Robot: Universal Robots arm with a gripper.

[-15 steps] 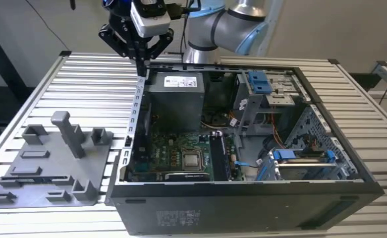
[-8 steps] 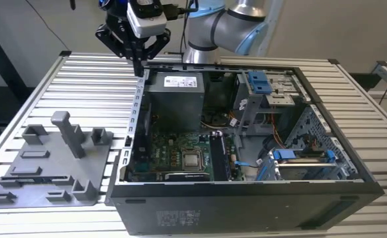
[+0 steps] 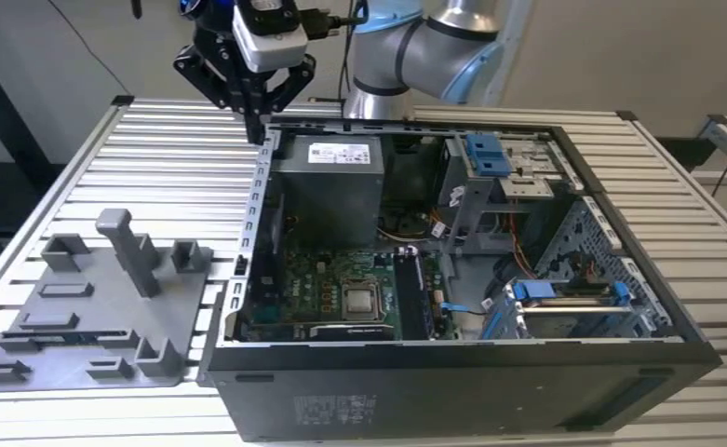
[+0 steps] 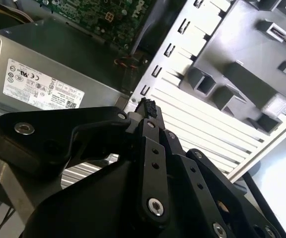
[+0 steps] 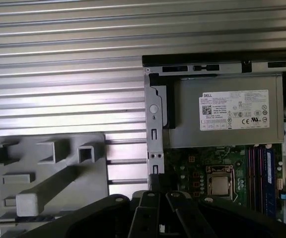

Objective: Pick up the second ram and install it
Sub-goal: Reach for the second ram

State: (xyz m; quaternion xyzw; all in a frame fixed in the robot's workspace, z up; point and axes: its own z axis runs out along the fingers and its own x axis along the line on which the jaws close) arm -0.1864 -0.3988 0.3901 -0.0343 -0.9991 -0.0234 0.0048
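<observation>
One hand point(image 4: 147, 107), fingers pressed together, hovers by one computer case's point(image 3: 463, 396) edge, near one grey tray point(image 3: 100, 300).

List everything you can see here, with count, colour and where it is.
table: one, silver, slatted, under everything
case: one, black, open, on the table
power supply: one, grey, case's far corner
motherboard: one, green, case floor
memory stick: one, bluish, in a motherboard slot
brackets: two, blue, case's side at the exterior view's right
tray: one, grey, on the table, exterior view's left of the case
arm: one, silver and blue, behind the case
pincer: one, black, shut, above the case's far corner
</observation>
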